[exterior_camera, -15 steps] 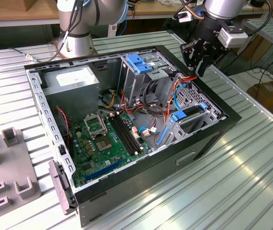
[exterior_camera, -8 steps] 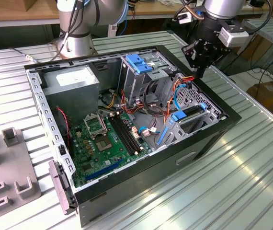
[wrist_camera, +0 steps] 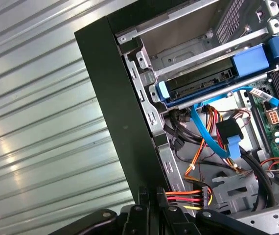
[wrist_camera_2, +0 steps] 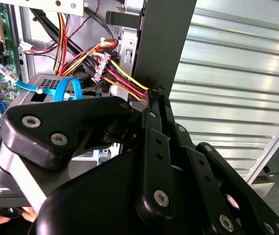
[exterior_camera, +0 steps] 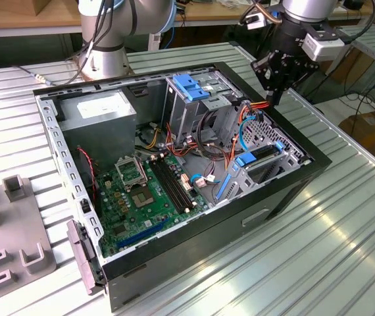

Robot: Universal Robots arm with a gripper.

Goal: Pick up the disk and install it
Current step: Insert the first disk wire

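The disk (exterior_camera: 264,155) lies flat in its blue frame inside the drive cage at the exterior view's right end of the open computer case (exterior_camera: 306,172). In the first wrist view the disk (wrist_camera: 203,81) sits between the cage rails, with blue tabs at both ends. My gripper (exterior_camera: 274,97) hangs above the case's far right wall, up and behind the disk, with its fingers closed on a bundle of red, yellow and black wires. Its tips (wrist_camera: 151,193) are close to the top edge of the black case wall (wrist_camera: 115,98).
The case holds a green motherboard (exterior_camera: 141,187), a grey power supply (exterior_camera: 99,112), a metal cage with a blue latch (exterior_camera: 191,85) and loose blue cables (wrist_camera: 205,132). It rests on a ribbed metal table (exterior_camera: 332,250). A grey fixture (exterior_camera: 10,243) stands at the exterior view's left.
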